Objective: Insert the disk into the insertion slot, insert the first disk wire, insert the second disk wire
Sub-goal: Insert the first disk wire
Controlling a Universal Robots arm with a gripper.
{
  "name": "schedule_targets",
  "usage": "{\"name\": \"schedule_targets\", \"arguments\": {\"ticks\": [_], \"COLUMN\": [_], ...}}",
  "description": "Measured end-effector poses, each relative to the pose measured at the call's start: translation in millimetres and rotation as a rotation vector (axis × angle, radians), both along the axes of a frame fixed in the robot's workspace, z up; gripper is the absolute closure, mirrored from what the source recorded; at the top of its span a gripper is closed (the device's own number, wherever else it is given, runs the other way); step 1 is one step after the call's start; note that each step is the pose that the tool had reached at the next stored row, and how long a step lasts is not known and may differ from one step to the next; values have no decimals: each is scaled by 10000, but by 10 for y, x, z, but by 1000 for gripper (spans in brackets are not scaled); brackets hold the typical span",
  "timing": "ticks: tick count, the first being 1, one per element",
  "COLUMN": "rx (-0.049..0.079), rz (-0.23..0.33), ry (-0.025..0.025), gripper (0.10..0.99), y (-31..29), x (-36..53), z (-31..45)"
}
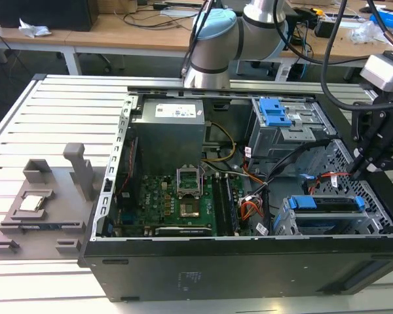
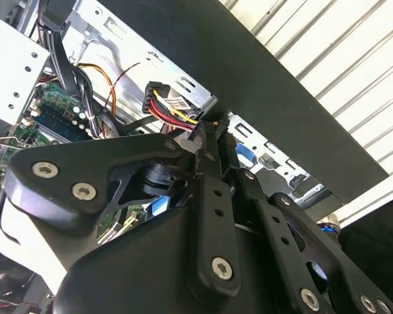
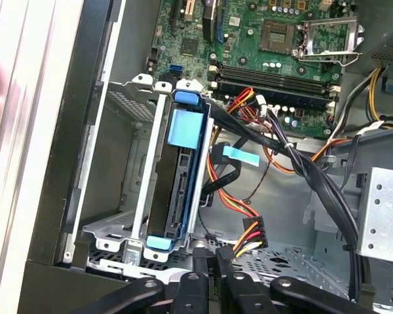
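The black gripper (image 3: 213, 260) is clamped on a small black plug (image 3: 228, 251) with red and yellow wires. Just ahead of it, the flat blue-framed disk (image 3: 177, 190) sits inside the grey metal insertion slot (image 3: 111, 163).

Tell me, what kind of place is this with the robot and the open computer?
Most likely a robotics lab or workshop. A robot arm reaches over an opened computer case that sits on a slotted metal table, and wooden desks strewn with cables stand behind it.
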State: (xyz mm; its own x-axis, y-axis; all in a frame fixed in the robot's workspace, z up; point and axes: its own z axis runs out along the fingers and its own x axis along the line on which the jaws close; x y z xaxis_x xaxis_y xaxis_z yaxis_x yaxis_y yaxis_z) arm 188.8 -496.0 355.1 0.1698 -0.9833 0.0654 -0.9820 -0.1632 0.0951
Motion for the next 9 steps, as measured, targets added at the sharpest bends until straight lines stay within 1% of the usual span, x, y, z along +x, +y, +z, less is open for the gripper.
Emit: {"name": "schedule_targets", "arguments": {"ticks": [1, 4, 9], "rx": [-2, -6, -7], "rz": [0, 0, 2], "ry": [0, 0, 0], "gripper": [918, 918, 918], "y": [0, 1, 0], "x": [0, 0, -11], "z": [2, 60, 67]}}
